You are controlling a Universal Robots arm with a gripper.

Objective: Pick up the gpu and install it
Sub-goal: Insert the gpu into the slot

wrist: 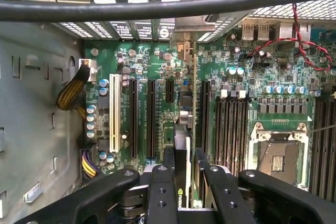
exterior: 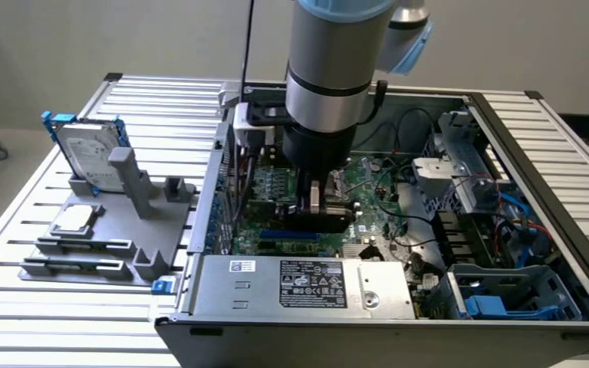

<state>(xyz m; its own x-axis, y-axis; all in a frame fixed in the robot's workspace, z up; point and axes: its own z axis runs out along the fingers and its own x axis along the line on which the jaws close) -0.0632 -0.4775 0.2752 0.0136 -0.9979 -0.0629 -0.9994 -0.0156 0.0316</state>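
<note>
Hand (wrist: 185,156) clamps gpu (wrist: 178,195) edge-on, inside computer case (wrist: 31,129).

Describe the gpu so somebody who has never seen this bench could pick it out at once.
Find the open computer case on the slatted table, where the arm reaches down over the green motherboard. The gpu is the thin card clamped on edge between the black fingers of the gripper. Unlike the slots fixed below, it alone sits in the gripper and shows a logo on its dark face.
</note>
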